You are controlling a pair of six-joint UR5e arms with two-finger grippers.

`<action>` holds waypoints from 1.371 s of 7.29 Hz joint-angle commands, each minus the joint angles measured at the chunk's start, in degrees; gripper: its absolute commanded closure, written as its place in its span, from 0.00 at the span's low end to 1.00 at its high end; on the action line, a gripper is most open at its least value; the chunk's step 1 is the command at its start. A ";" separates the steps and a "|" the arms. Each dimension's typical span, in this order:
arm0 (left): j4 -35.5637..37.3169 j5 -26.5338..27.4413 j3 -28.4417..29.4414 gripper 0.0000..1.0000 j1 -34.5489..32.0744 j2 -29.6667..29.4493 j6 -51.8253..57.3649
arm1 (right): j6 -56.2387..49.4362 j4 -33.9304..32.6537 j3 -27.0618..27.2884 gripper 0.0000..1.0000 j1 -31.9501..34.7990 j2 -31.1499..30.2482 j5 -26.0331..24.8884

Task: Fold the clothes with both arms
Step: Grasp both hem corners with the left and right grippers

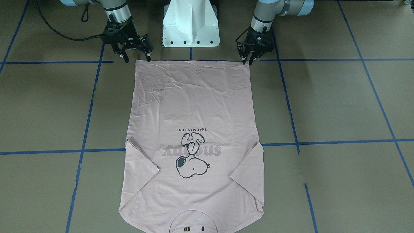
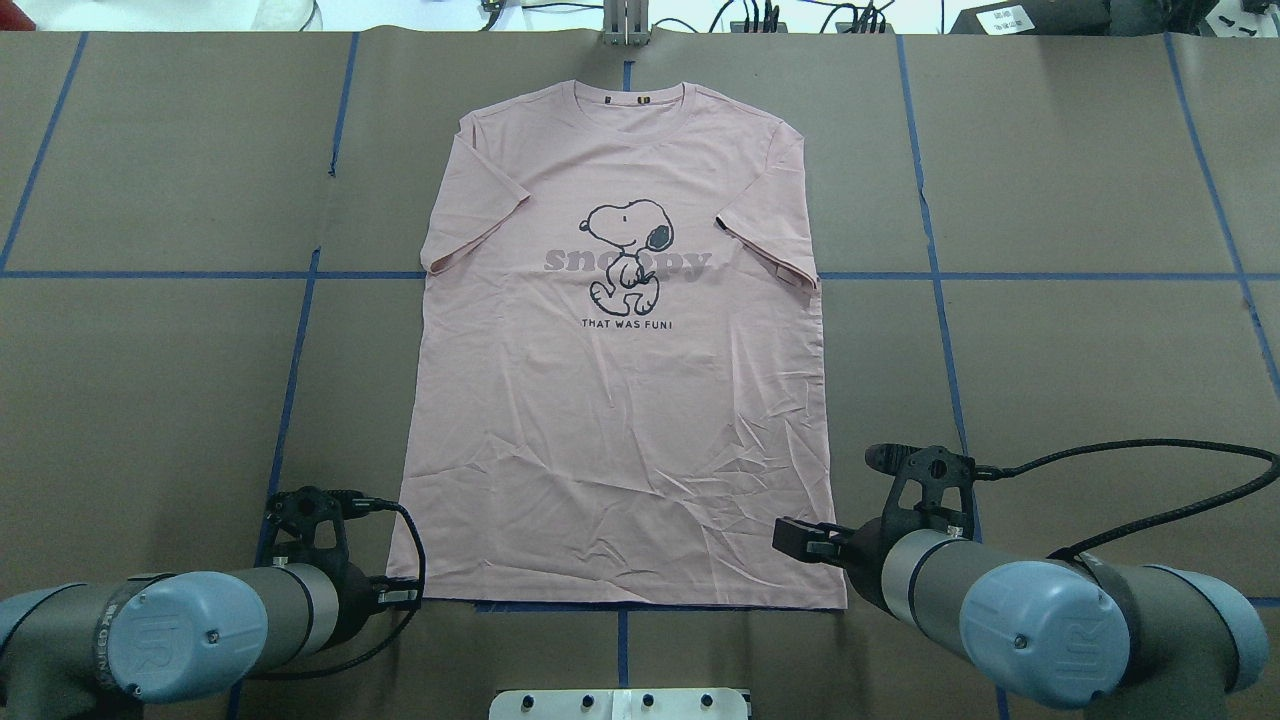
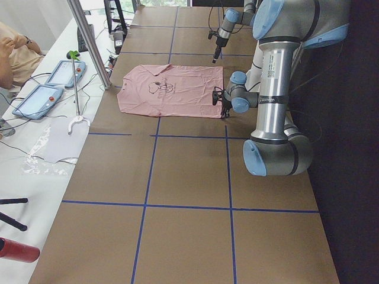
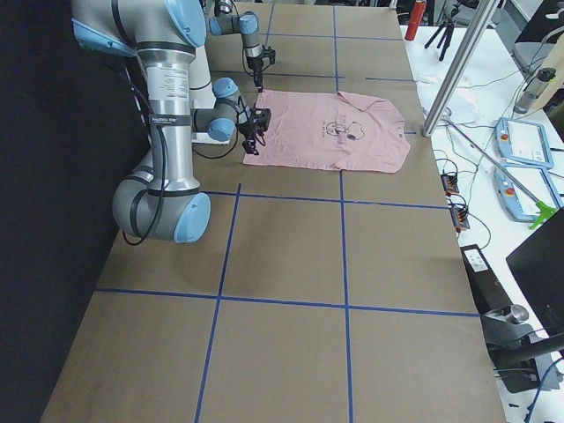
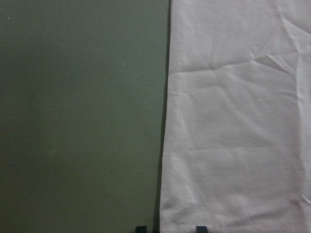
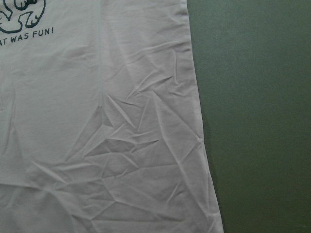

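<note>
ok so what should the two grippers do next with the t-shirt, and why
Probably lower both and pinch the hem corners. The pink T-shirt lies flat, print up. The left gripper is closing and the right gripper stands open at the two corners of its near hem, neither holding cloth.

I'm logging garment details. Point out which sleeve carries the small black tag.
The sleeve on the robot's right, at the overhead view's right: a small black tag sits on its cuff edge. The other sleeve shows no tag.
</note>
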 commanded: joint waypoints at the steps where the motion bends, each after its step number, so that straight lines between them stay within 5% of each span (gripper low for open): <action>1: -0.09 -0.04 -0.08 1.00 0.02 -0.14 0.00 | 0.00 0.00 -0.01 0.01 0.00 -0.03 0.02; 2: -0.09 0.05 -0.26 1.00 0.02 -0.14 0.00 | 0.00 -0.09 -0.18 0.02 -0.09 -0.03 0.02; 5: -0.09 -0.21 -0.61 1.00 0.10 -0.41 0.00 | 10.52 -5.78 -0.80 0.31 -4.37 0.49 -3.82; 10: -0.09 -0.39 -0.61 1.00 0.02 -1.29 -0.09 | 15.00 -6.33 -3.96 0.41 -7.82 0.23 -6.39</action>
